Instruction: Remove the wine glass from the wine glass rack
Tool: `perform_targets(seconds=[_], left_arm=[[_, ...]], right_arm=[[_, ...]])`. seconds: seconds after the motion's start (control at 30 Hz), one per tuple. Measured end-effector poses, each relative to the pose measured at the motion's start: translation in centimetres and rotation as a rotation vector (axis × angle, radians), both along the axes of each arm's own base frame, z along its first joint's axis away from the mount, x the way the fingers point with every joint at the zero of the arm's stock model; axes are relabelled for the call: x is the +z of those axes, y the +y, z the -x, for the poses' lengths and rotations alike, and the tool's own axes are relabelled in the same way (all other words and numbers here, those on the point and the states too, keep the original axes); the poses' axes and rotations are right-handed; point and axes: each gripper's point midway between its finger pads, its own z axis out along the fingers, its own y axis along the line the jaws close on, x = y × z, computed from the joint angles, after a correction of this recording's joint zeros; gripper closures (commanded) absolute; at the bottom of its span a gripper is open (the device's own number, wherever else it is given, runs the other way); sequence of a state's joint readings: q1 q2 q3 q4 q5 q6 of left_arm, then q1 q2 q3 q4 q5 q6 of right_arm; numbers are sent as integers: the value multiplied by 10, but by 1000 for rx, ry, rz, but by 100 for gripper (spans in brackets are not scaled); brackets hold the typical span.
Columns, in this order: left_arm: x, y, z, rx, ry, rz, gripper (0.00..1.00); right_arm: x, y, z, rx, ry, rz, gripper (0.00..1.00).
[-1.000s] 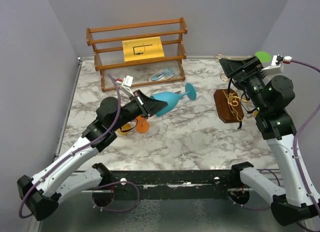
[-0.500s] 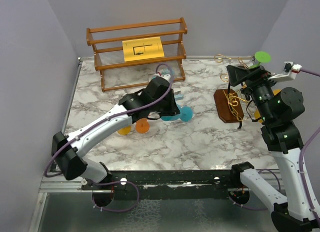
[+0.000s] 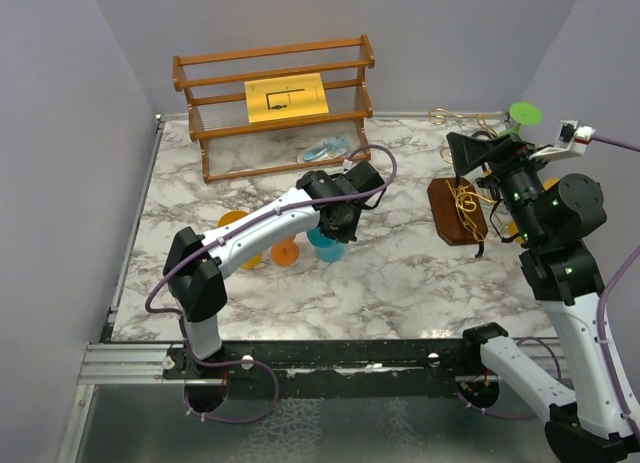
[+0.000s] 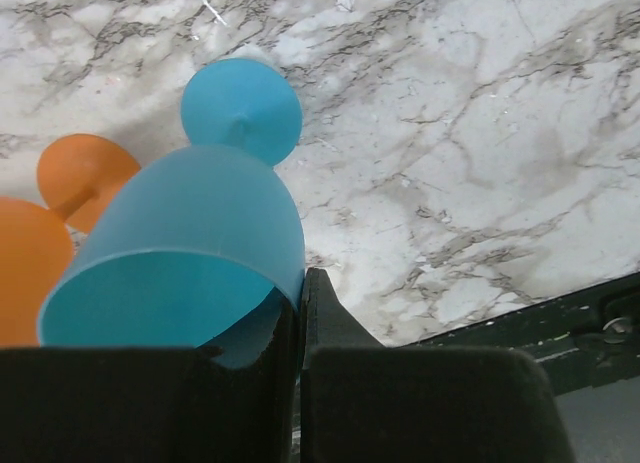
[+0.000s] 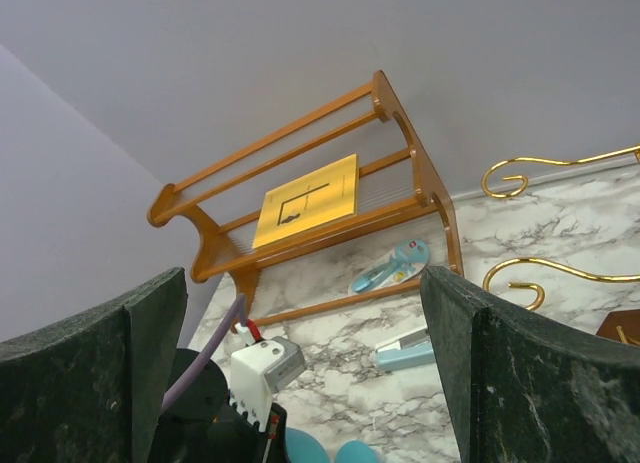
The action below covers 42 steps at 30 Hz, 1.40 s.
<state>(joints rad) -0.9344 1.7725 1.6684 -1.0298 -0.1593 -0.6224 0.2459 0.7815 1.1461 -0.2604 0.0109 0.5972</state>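
My left hand (image 4: 297,308) pinches the blue wine glass (image 4: 190,223) by the rim, beside an orange glass (image 4: 60,193) on the bench (image 4: 480,133). My right hand (image 5: 305,323) gapes wide near the rack (image 3: 457,211).

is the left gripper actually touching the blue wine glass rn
Touching. The left wrist view shows the left gripper pinching the bowl wall of the blue wine glass at its rim, one finger inside and one outside, with no gap visible.
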Motion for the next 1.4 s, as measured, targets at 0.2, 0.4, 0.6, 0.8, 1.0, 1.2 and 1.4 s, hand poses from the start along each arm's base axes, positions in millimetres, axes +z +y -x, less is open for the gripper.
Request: perform_targets(seconds=[0.2, 0.4, 0.6, 0.8, 1.0, 1.2, 1.4], left_arm=[[2, 8, -2, -20, -4, -57, 100], [2, 13, -1, -35, 6, -91, 100], [0, 18, 1, -34, 14, -116, 98], [-7, 22, 3, -35, 28, -133, 95], [-7, 23, 2, -33, 25, -135, 77], [-7, 25, -1, -25, 9, -148, 69], [-5, 28, -5, -14, -13, -162, 61]], right_arm=[[-2, 2, 0, 2, 1, 14, 0], [-4, 2, 0, -2, 1, 22, 0], [-5, 2, -1, -6, 3, 24, 0], [-5, 2, -1, -6, 2, 24, 0], [-4, 2, 0, -5, -1, 24, 0], [-7, 3, -1, -4, 2, 28, 0], [-8, 3, -1, -5, 0, 40, 0]])
